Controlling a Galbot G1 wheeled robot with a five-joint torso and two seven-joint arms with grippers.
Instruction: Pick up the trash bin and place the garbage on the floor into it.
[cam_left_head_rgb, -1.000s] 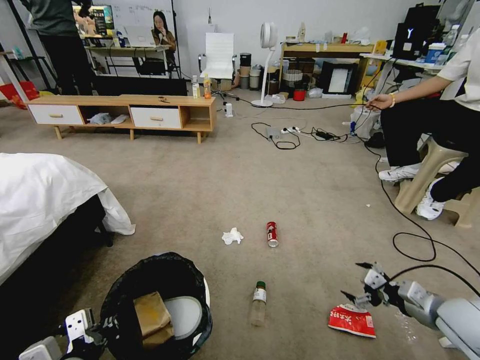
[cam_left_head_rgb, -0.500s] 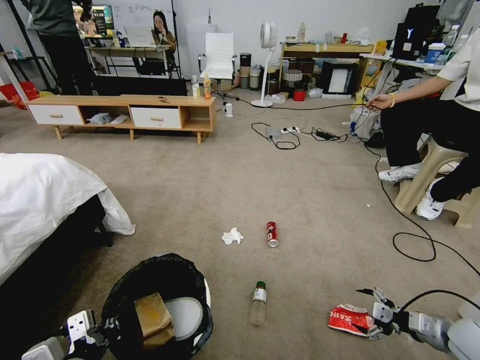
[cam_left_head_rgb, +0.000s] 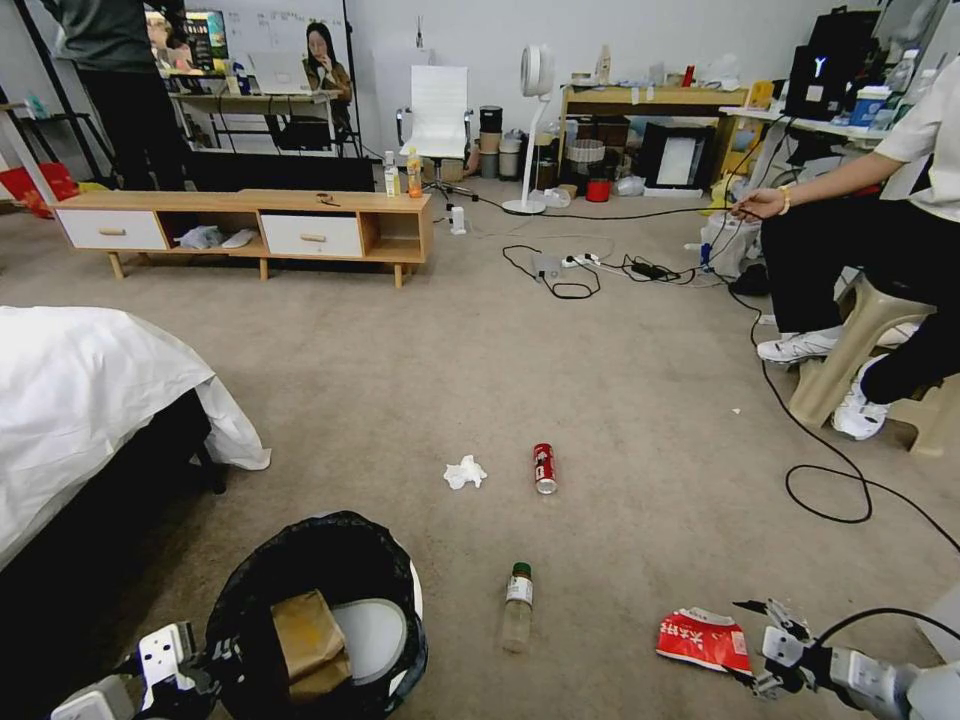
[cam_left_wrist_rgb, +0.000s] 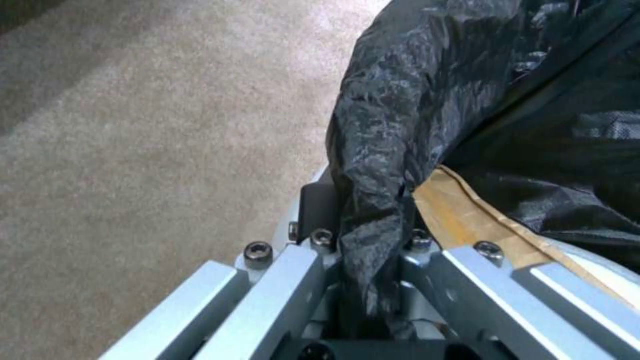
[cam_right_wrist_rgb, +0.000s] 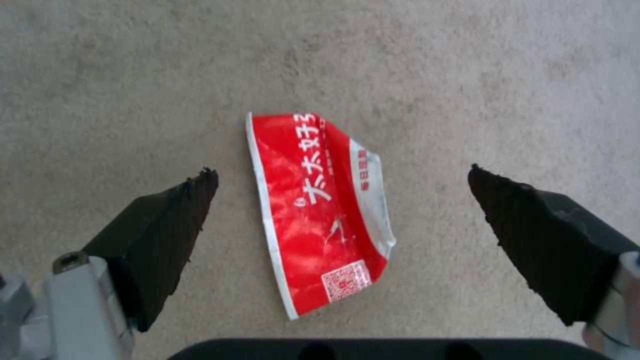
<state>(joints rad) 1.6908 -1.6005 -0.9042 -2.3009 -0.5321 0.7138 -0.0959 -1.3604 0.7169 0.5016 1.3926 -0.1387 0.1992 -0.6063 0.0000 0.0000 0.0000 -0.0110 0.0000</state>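
Observation:
The trash bin (cam_left_head_rgb: 322, 610), white with a black bag over its rim, hangs at the lower left with a brown paper piece (cam_left_head_rgb: 308, 640) inside. My left gripper (cam_left_head_rgb: 195, 668) is shut on its bagged rim (cam_left_wrist_rgb: 373, 165). The left wrist view shows the gripper (cam_left_wrist_rgb: 365, 225) pinching the black plastic. On the floor (cam_left_head_rgb: 620, 400) lie garbage pieces: a white tissue (cam_left_head_rgb: 465, 472), a red can (cam_left_head_rgb: 543, 468), a clear bottle (cam_left_head_rgb: 517, 606) and a red-white snack wrapper (cam_left_head_rgb: 703, 640). My right gripper (cam_left_head_rgb: 758, 645) is open, low, just right of the wrapper (cam_right_wrist_rgb: 320, 210), its fingers (cam_right_wrist_rgb: 167, 235) straddling it.
A white-covered bed (cam_left_head_rgb: 80, 400) stands on the left. A low wooden cabinet (cam_left_head_rgb: 250, 225) is at the back. Black cables (cam_left_head_rgb: 830, 490) loop over the carpet on the right, near a seated person's stool (cam_left_head_rgb: 860, 340).
My right gripper has dropped lower and drawn nearer to me, ending beside the snack wrapper, still open. The left gripper and the bin have barely moved.

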